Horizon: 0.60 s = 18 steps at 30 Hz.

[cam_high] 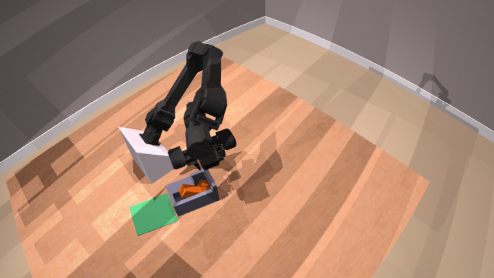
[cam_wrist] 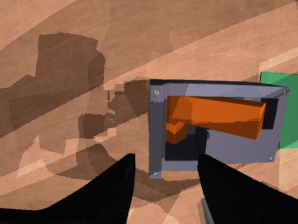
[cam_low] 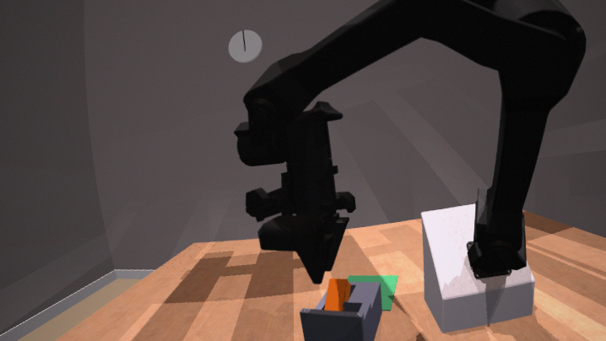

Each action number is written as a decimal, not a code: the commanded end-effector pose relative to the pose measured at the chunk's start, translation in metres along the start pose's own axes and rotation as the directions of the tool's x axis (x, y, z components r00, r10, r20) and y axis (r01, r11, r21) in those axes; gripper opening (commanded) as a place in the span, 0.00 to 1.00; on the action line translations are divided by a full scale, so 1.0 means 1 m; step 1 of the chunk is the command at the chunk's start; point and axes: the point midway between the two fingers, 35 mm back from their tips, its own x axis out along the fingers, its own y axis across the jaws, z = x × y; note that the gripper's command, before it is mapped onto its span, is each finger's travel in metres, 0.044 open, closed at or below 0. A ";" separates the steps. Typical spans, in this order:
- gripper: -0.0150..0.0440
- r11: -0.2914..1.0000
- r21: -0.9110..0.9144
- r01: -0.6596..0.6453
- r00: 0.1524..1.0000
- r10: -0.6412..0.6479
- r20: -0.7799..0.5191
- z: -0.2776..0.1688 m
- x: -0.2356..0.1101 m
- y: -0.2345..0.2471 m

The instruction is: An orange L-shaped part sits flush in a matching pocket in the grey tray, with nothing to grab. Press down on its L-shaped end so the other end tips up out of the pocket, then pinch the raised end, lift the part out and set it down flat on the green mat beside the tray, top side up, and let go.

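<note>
The orange L-shaped part (cam_high: 193,189) (cam_low: 337,294) (cam_wrist: 220,116) lies tilted in the pocket of the grey tray (cam_high: 198,204) (cam_low: 338,324) (cam_wrist: 154,129). Its straight end on the mat's side is tipped up above the rim, and its L-shaped end is down in the pocket. My gripper (cam_high: 203,168) (cam_low: 316,275) (cam_wrist: 166,160) hangs a little above the tray's end away from the mat. Its fingers stand apart with nothing between them, and it does not touch the part. The green mat (cam_high: 153,214) (cam_low: 387,288) (cam_wrist: 280,83) lies flat on the tabletop against the tray's other end.
The arm's white wedge-shaped pedestal (cam_high: 151,162) (cam_low: 449,262) stands close behind the tray and the mat. Wooden tabletop lies all around, with grey walls at the back.
</note>
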 end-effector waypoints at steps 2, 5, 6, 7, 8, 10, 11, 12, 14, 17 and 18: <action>0.56 1.000 0.005 -0.001 1.000 0.001 -0.001 0.000 0.001 0.000; 0.56 1.000 0.005 -0.001 1.000 0.001 -0.001 0.000 0.001 0.000; 0.56 1.000 0.005 -0.001 1.000 0.001 -0.001 0.000 0.001 0.000; 0.56 1.000 0.005 -0.001 1.000 0.001 -0.001 0.000 0.001 0.000; 0.60 1.000 -0.010 0.000 1.000 0.000 -0.001 0.000 0.001 -0.001; 0.69 0.997 -0.079 0.001 1.000 -0.001 -0.001 0.001 0.000 -0.004; 0.73 0.991 -0.135 0.001 1.000 -0.001 -0.001 0.001 0.000 -0.007; 0.73 0.980 -0.200 0.002 1.000 -0.002 -0.001 0.002 0.000 -0.010; 0.73 0.936 -0.352 0.003 1.000 -0.004 -0.002 0.004 0.000 -0.017; 0.73 0.819 -0.574 0.004 1.000 -0.007 -0.004 0.006 -0.001 -0.029; 0.73 0.768 -0.641 0.003 1.000 -0.007 -0.004 0.006 -0.001 -0.033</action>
